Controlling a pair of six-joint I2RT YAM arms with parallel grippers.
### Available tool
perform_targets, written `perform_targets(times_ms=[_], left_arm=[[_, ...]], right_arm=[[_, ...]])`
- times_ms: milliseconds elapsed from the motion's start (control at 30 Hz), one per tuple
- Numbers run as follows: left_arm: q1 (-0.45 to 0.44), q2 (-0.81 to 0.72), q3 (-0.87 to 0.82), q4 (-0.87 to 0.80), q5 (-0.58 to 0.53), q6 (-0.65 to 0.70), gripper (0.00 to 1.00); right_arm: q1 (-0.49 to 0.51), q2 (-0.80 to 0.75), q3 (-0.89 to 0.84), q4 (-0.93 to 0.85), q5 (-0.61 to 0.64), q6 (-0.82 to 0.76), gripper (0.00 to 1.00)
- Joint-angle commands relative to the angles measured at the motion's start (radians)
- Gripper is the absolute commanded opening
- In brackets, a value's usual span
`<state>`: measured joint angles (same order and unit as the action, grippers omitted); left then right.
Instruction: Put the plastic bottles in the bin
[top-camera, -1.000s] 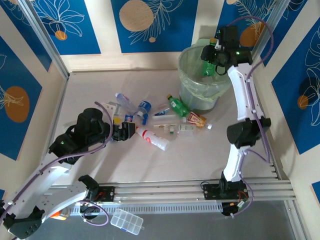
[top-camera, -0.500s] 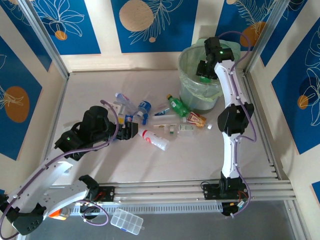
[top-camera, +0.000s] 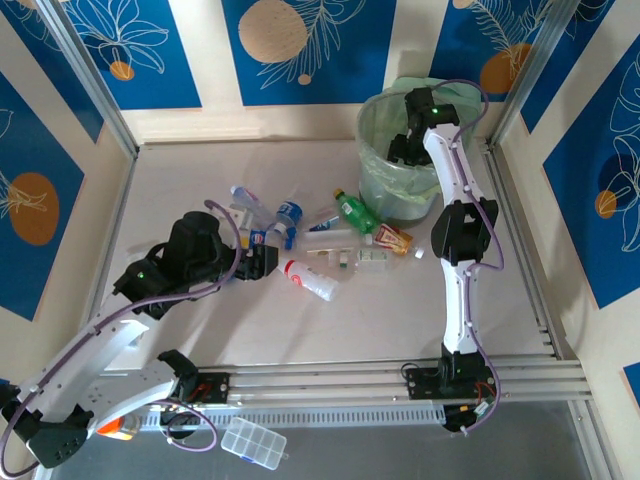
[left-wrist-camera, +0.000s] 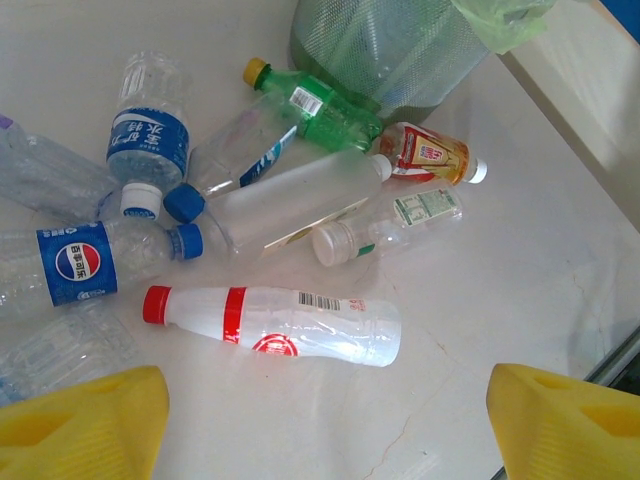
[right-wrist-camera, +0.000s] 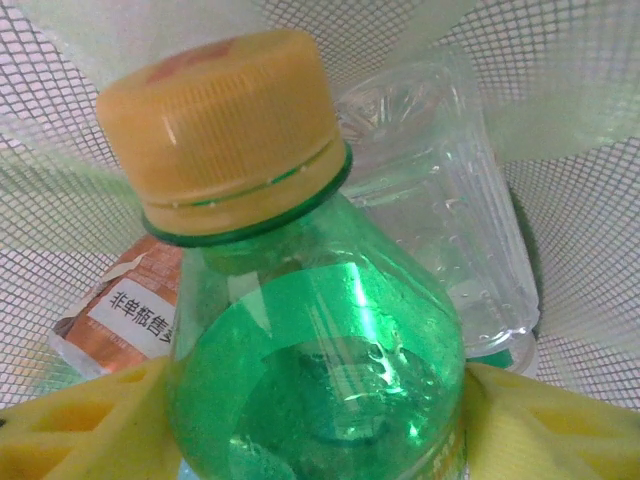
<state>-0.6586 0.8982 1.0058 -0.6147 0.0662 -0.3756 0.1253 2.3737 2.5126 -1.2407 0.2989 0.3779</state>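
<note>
Drop-off step: the right gripper (right-wrist-camera: 315, 430) hangs inside the bin (top-camera: 372, 175), a green bottle (right-wrist-camera: 310, 350) between its pads — clamped or freed, I cannot tell. The left gripper (left-wrist-camera: 325, 420) hovers agape, empty, above the loose bottles (left-wrist-camera: 280, 325); next probably calls for a clean release

A pale tabletop (top-camera: 180, 190) carries a loose cluster of small clear and green plastic bottles (top-camera: 310, 281); a round translucent pale-green bin (top-camera: 376, 186) stands far right.
</note>
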Motion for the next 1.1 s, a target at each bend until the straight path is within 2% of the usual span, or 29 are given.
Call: perform_targets(times_ms=[0, 233, 433, 667, 800, 967, 1067], left_arm=[[0.003, -0.004, 0.004, -0.005, -0.023, 0.002, 0.83], [0.003, -0.028, 0.013, -0.028, -0.033, 0.003, 0.83], [0.004, -0.057, 0.026, -0.060, -0.053, -0.001, 0.83], [0.004, -0.094, 0.019, -0.115, -0.099, -0.044, 0.83], [0.008, -0.116, 0.015, -0.184, -0.161, -0.104, 0.83], [0.027, -0.117, -0.018, -0.267, -0.161, -0.222, 0.83], [0.041, -0.125, -0.056, -0.305, -0.183, -0.331, 0.85]], right_arm=[[0.002, -0.031, 0.039, -0.023, -0.036, 0.006, 0.71], [0.000, -0.111, 0.061, -0.027, -0.017, 0.018, 0.82], [0.013, -0.179, 0.100, -0.046, -0.006, 0.018, 0.81], [0.072, -0.318, 0.075, -0.026, 0.018, 0.000, 0.80], [0.165, -0.436, -0.026, 0.024, 0.025, -0.030, 0.76], [0.343, -0.628, -0.264, 0.117, 0.051, -0.057, 0.74], [0.438, -0.731, -0.405, 0.161, 0.061, -0.022, 0.73]])
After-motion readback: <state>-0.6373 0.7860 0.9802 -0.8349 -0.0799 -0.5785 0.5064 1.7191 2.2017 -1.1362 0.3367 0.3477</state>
